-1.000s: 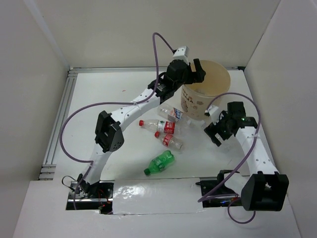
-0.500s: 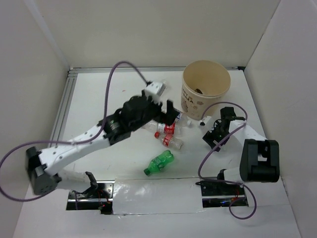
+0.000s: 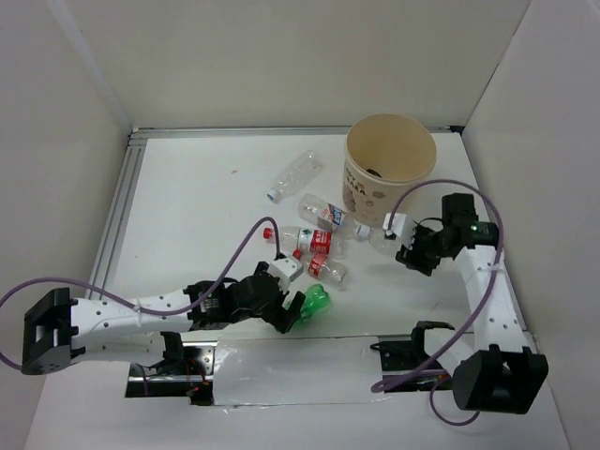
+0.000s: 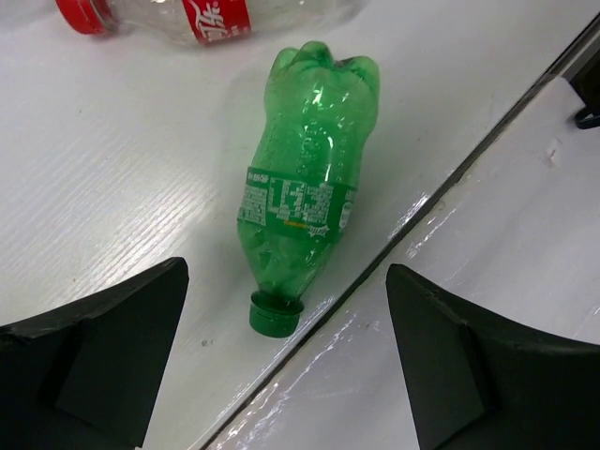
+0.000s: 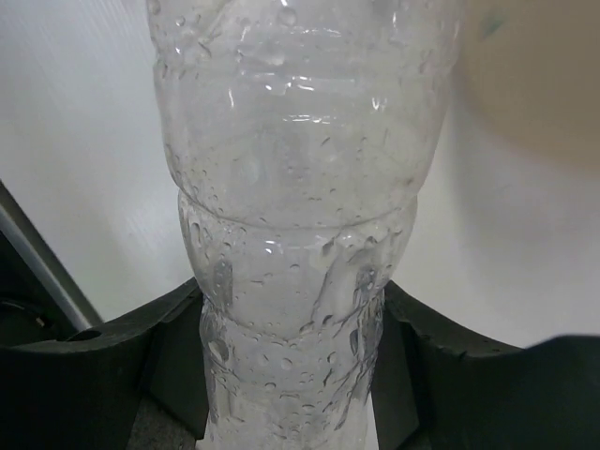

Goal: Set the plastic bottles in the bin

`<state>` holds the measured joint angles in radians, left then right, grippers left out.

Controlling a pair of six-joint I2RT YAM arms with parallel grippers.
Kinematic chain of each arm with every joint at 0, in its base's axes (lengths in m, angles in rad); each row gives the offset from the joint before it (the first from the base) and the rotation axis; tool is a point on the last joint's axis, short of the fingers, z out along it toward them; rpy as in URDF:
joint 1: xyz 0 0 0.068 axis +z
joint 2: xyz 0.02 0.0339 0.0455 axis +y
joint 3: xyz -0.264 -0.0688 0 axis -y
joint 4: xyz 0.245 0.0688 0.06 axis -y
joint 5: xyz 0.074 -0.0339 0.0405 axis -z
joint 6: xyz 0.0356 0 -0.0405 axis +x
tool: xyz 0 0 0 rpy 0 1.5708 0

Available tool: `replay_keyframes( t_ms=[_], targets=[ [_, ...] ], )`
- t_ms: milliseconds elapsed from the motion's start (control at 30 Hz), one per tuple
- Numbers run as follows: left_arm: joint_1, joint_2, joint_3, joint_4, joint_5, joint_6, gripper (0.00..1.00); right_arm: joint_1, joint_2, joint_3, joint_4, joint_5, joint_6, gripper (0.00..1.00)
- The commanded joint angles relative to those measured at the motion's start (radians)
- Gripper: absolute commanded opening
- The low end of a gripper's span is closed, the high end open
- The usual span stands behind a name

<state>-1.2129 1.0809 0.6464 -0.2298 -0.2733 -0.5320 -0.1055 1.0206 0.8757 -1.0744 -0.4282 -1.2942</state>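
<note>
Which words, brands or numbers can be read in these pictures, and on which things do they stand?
Nothing reads with certainty.
Green bottle: white print on the label band, too blurred.
Red-labelled bottle: white script, cut by the picture's edge, unreadable.
Bin: faint marks on its side, too small.
Clear bottle: no label shows.

Label print on the green bottle (image 4: 305, 178) and red-labelled bottle (image 4: 202, 14) is unreadable.
</note>
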Motion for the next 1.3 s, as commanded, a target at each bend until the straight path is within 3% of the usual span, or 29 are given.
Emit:
replay_keyframes(
  t_ms=[0,33,167,233,300,333,433,500,567,600,667,700,833,1133,1200,1233,1267],
  targets=[
    [-0.019,-0.003,0.001,0.095,-0.029,0.006,1.0,-0.005,-0.024,0.204,-0.24,-0.246,-0.172,0.36],
    [-0.019,-0.003,0.001,0.104,-0.029,0.018,1.0,-0.005,-0.024,0.279,-0.24,-0.279,-0.145,0.29],
    [-0.019,0.051,0.001,0.125,-0.064,0.027,1.0,0.013,0.021,0.452,-0.217,-0.432,-0.078,0.28],
    [-0.019,0.083,0.001,0.138,-0.075,0.027,1.0,0.013,0.048,0.521,-0.12,-0.507,0.081,0.28],
    [-0.019,0.093,0.001,0.138,-0.084,0.015,1.0,0.013,0.049,0.565,0.081,-0.517,0.32,0.28],
    [-0.019,0.108,0.001,0.151,-0.084,0.015,1.0,0.013,0.049,0.556,0.322,-0.473,0.528,0.28],
    [-0.028,0.14,-0.008,0.185,-0.084,0.015,1.0,0.013,0.056,0.508,0.618,-0.385,0.694,0.29],
    [-0.028,0.161,-0.008,0.185,-0.107,0.004,1.0,0.024,0.148,0.555,0.63,-0.353,0.722,0.33],
    [-0.028,0.204,0.001,0.185,-0.122,0.004,1.0,0.024,0.256,0.601,0.578,-0.321,0.722,0.39],
    [-0.028,0.22,0.001,0.185,-0.132,0.004,0.98,0.024,0.284,0.614,0.568,-0.32,0.71,0.52],
    [-0.037,0.264,0.012,0.185,-0.132,0.004,0.97,0.024,0.318,0.614,0.568,-0.32,0.701,0.67],
    [-0.037,0.28,0.012,0.198,-0.132,0.004,0.97,0.024,0.329,0.583,0.588,-0.311,0.701,0.83],
    [-0.046,0.349,0.033,0.21,-0.161,-0.023,0.92,0.024,0.338,0.56,0.623,-0.293,0.737,1.0],
    [-0.076,0.35,0.038,0.201,-0.17,-0.042,0.44,0.024,0.23,0.542,0.59,-0.331,0.782,1.0],
    [-0.076,0.341,0.038,0.172,-0.161,-0.042,0.14,0.024,0.191,0.531,0.58,-0.34,0.818,1.0],
    [-0.076,0.341,0.038,0.161,-0.161,-0.051,0.05,0.015,0.176,0.517,0.58,-0.34,0.829,1.0],
    [-0.076,0.326,0.038,0.152,-0.152,-0.051,0.03,0.015,0.161,0.504,0.58,-0.34,0.829,1.0]
  ],
)
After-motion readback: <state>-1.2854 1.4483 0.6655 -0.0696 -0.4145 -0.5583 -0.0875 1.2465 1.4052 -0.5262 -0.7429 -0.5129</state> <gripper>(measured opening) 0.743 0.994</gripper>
